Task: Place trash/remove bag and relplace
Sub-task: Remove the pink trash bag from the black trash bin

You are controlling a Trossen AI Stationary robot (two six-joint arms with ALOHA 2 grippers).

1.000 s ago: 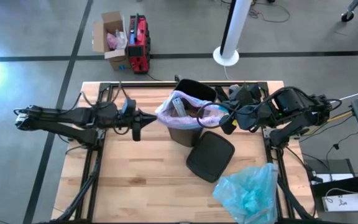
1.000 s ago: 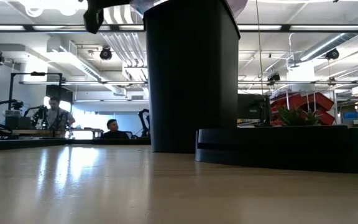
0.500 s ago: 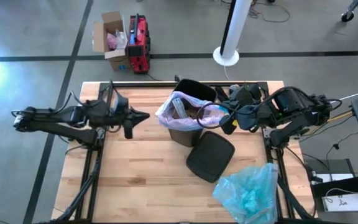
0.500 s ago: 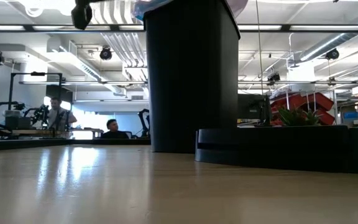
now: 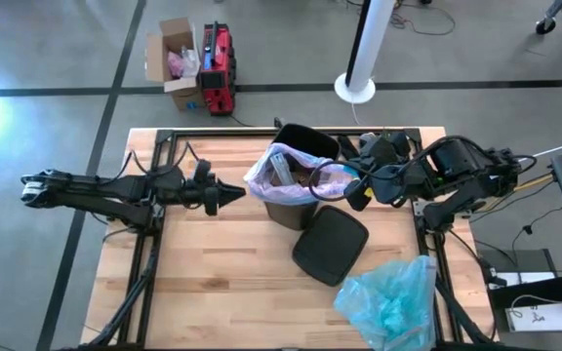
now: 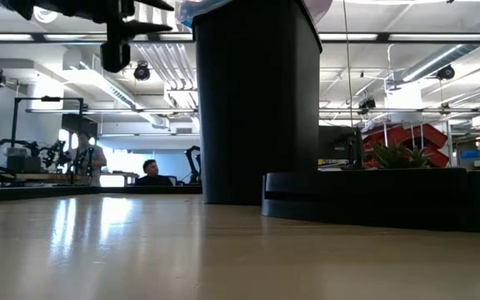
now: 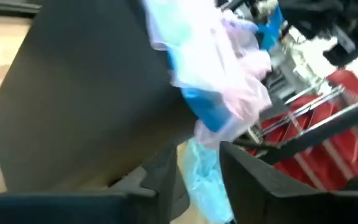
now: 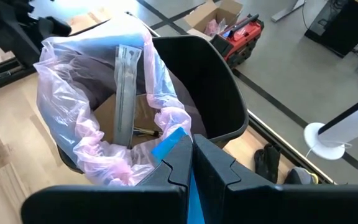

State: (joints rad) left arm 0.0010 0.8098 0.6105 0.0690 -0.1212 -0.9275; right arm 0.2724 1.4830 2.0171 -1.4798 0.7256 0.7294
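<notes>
A black bin [image 5: 305,136] stands upright at the table's far middle. Inside it sits the pale pink bag [image 8: 73,124], its mouth open, holding the trash: brown paper [image 8: 114,118] and a long white wrapper [image 8: 126,81]. My right gripper [image 8: 191,165] is shut on the bag's rim at the bin's right side [image 5: 351,190]. Left of the bin and clear of it, my left gripper [image 5: 234,191] points level at the bin; its fingers stand apart in the left wrist view [image 7: 201,186] with nothing between them. My right gripper pinches the bag's rim at its blue tie [image 8: 169,143] between its two fingers. The fingers slant downward from the table's right side. The bag stays in the bin, and its bunched pink edge [image 8: 166,118] stands above the bin's rim beside the fingers.
The bin's black lid [image 5: 330,244] lies flat on the table in front of the bin. A crinkly light blue bag [image 5: 393,297] lies at the near right corner. On the floor beyond the table stand a cardboard box [image 5: 174,58], a red case [image 5: 216,68] and a white post [image 5: 364,49].
My left gripper has sunk lower beside the bin and rolled about its own axis, still pointing at the bin's left side. My right gripper and the bag have kept still.
</notes>
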